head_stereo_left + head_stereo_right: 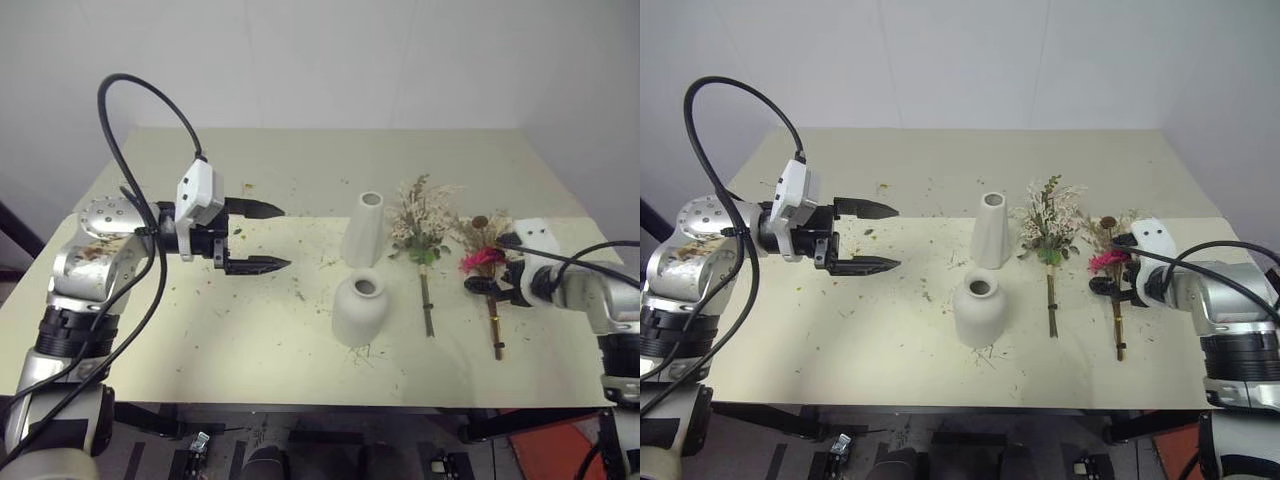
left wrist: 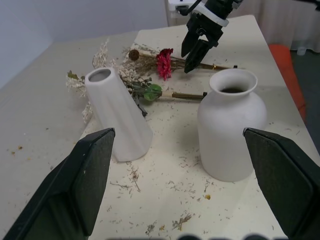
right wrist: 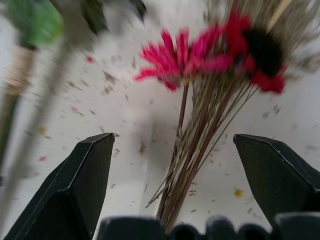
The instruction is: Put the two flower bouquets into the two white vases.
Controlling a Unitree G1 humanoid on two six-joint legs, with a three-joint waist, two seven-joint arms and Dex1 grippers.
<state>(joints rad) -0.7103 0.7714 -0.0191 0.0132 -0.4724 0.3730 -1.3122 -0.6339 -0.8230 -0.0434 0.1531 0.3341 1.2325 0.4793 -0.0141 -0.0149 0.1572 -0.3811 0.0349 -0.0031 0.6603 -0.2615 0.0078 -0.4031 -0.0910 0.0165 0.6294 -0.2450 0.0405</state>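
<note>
Nothing placed yet: both dried bouquets, pink-flowered (image 1: 484, 262) and cream-white (image 1: 421, 225), lie on the tabletop at 3 o'clock of two empty matte white vases (image 1: 362, 228), right tool (image 1: 497, 287) wide open astride the pink stems, left tool (image 1: 252, 237) open, empty.

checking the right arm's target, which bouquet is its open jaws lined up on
The pink-flowered bouquet, the one farther from the vases. The right gripper has its open jaws around its stems, while the cream-white bouquet lies apart, beside the tall vase.

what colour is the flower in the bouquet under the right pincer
Bright pink, clearest in the right wrist view: flower.
</note>
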